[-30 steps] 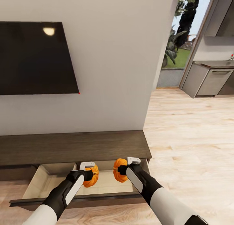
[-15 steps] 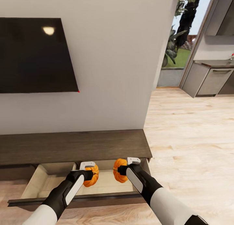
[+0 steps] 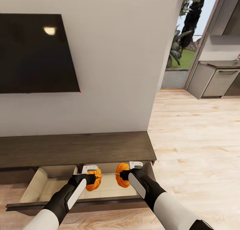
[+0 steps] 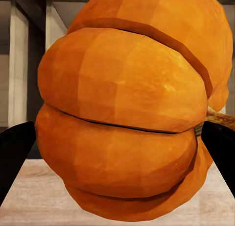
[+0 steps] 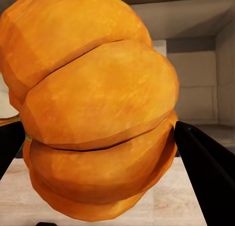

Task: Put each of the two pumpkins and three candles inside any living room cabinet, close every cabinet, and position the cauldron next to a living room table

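Observation:
Two bright-orange ribbed pumpkins hang over the pulled-out drawer of the dark-brown cabinet. My left gripper is shut on the left pumpkin, and in the left wrist view that pumpkin sits between the dark fingers. My right gripper is shut on the right pumpkin, which looms large in the right wrist view between its fingers. The drawer's pale inside lies below both. Candles, cauldron and table are out of view.
A black TV hangs on the white wall above the cabinet. Light wood floor stretches to the right toward grey kitchen units and a doorway with plants.
The whole view has shifted slightly; the cabinet and TV sit a little higher in the picture. Both grippers keep their pumpkins over the open drawer, almost unmoved.

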Available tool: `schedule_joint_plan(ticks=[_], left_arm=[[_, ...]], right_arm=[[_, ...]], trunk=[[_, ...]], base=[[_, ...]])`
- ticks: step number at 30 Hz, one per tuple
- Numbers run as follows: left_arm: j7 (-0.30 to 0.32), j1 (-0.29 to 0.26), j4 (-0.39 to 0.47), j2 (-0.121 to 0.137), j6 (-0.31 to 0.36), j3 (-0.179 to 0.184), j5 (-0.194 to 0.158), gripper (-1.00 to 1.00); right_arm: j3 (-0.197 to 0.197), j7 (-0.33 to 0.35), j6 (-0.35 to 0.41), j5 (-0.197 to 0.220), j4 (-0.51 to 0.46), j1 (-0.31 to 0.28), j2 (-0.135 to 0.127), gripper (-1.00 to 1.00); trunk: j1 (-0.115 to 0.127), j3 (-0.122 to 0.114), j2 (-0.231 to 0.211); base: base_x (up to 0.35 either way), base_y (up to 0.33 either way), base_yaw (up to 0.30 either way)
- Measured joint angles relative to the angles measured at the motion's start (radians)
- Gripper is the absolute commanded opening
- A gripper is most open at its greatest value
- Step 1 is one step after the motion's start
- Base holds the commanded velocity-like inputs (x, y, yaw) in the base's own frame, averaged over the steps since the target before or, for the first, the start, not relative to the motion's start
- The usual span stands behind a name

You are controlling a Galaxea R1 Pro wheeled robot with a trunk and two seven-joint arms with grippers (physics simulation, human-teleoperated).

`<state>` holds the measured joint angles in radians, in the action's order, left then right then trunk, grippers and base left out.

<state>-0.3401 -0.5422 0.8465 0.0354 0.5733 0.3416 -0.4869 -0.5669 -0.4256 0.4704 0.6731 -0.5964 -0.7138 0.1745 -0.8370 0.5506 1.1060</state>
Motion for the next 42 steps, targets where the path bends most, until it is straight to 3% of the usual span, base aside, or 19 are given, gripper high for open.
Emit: schedule_joint_plan(ticks=[11, 42], left_arm=[[0.0, 0.0, 0.0, 0.0, 0.0, 0.001, 0.0, -1.0], [0.003, 0.0, -0.002, 0.0, -0.007, 0.003, 0.002, -1.0]], right_arm=[[-0.001, 0.0, -0.009, -0.004, 0.045, -0.007, 0.0, -1.0], [-0.001, -0.001, -0.088, -0.001, 0.05, -0.008, 0.0, -1.0]], trunk=[[-0.042, 0.035, 0.077], [-0.161, 0.132, 0.294]], base=[[0.0, 0.0, 0.0], [0.0, 0.0, 0.0]])
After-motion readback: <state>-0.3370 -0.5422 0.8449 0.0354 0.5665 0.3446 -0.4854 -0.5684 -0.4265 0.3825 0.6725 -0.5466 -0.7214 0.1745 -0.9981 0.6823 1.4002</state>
